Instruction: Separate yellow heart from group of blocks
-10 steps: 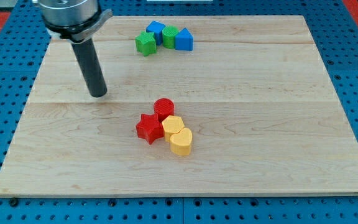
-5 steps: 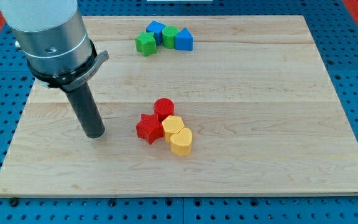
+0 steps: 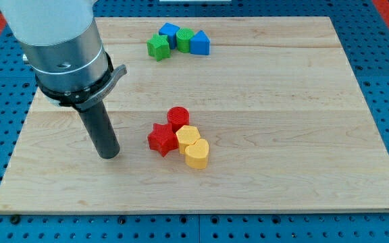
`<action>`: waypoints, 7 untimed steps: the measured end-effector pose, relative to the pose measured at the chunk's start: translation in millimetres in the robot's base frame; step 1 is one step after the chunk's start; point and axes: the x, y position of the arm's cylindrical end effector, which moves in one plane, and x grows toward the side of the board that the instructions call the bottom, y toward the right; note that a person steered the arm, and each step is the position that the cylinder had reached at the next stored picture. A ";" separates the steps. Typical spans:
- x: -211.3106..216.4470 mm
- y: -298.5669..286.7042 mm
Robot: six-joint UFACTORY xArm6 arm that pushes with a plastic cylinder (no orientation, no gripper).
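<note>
The yellow heart (image 3: 196, 153) lies at the lower right of a tight group near the board's middle. It touches a yellow hexagon-like block (image 3: 187, 137). A red star (image 3: 161, 138) sits to the left of that and a red cylinder (image 3: 178, 118) above. My tip (image 3: 109, 154) rests on the board to the view's left of the group, apart from the red star by about a block's width and level with the yellow heart.
A second group sits near the view's top: a green star (image 3: 157, 47), a blue block (image 3: 169, 32), a green block (image 3: 184, 39) and a blue block (image 3: 200, 43). The wooden board (image 3: 316, 135) lies on a blue pegboard.
My tip has moved down the view and slightly right, from the upper left of the board to a spot level with the red and yellow group. No block has moved.
</note>
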 end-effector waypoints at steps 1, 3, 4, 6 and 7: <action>0.0 0.0; 0.0 -1.0; -7.8 38.2; -10.7 96.1; 8.4 106.5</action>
